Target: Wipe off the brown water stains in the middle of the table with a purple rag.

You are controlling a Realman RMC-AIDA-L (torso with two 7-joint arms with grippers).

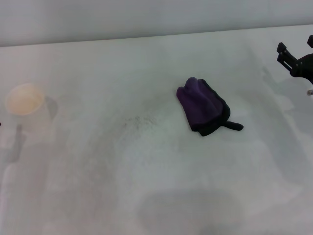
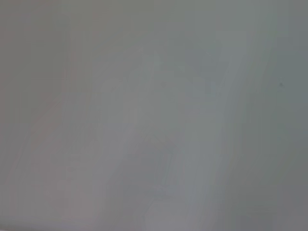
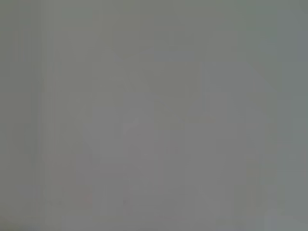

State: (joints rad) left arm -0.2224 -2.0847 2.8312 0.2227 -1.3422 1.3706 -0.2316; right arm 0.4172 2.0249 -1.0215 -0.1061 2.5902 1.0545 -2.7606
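1. Far left of the desk [image 1: 156, 196]: a white paper cup [image 1: 24, 99] stands upright, its mouth showing a pale cream inside. It is well apart from everything else.
2. Left claw: not seen in the head view. The left wrist view gives only a plain grey-white surface, with nothing to identify.
3. Middle of the desk: a faint grey speckled patch [image 1: 139, 121] lies on the white top, between the cup and the rag and nearer the rag. No distinct brown puddle can be made out there; the surface looks white and slightly glossy throughout.
4. Right of centre: the purple rag [image 1: 201, 106] lies bunched on the desk, dark purple with black edging, its small black loop tail [image 1: 234, 126] pointing right. Nothing touches it.
5. Far right edge, toward the back: the right claw [image 1: 296, 59] is partly in view, black, raised above the desk and well apart from the rag. It grasps nothing visible; it is open.
6. The right wrist view shows only a featureless grey surface.
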